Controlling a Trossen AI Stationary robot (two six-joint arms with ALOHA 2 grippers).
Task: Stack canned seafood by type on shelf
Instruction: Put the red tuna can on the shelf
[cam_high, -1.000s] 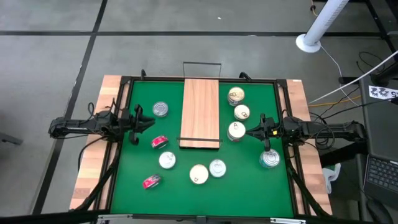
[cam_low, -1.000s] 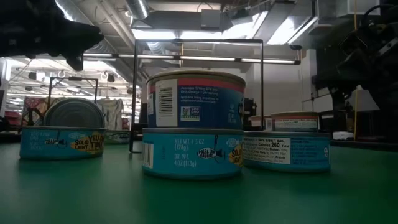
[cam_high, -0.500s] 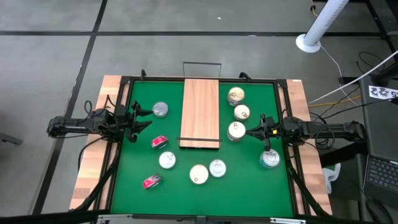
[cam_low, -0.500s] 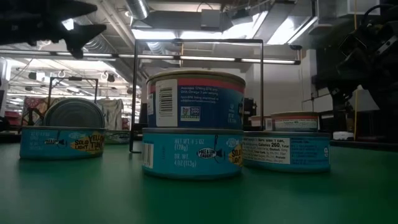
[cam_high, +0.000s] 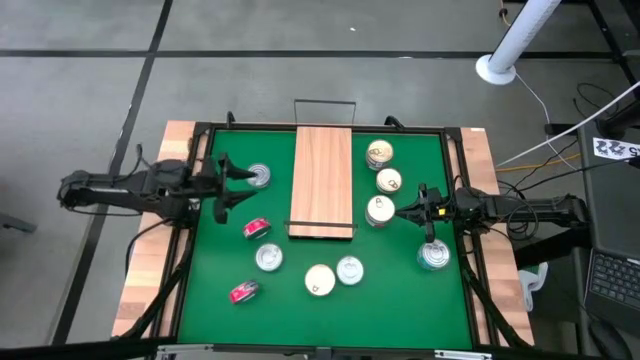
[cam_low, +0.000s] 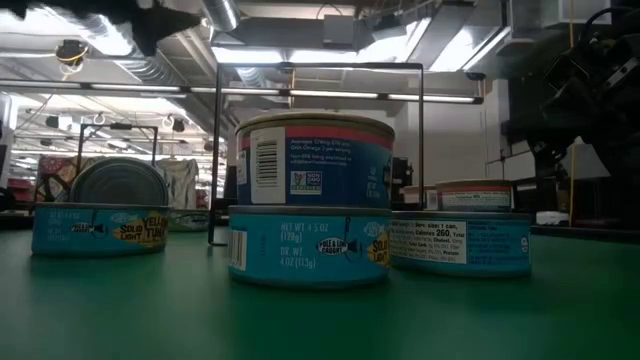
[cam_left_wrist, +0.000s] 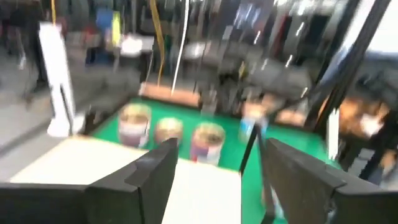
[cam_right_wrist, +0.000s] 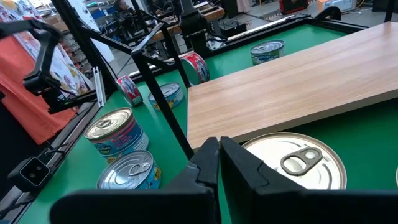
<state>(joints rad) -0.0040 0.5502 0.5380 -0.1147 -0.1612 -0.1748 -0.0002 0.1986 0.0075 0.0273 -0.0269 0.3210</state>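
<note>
Hovering with jaws spread just beside the silver-topped tin, the left gripper holds nothing; the bare wooden shelf lies mid-mat, tins scattered either side, while the right gripper, jaws pressed together, sits by a gold-topped tin.

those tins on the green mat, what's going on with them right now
Nothing is held at this moment. The left hand is open, hovering beside a silver-topped tin left of the shelf. The right hand is shut and empty next to a cream-topped tin on the shelf's other side. The shelf bears no tins yet; the others lie scattered on the green mat.
</note>
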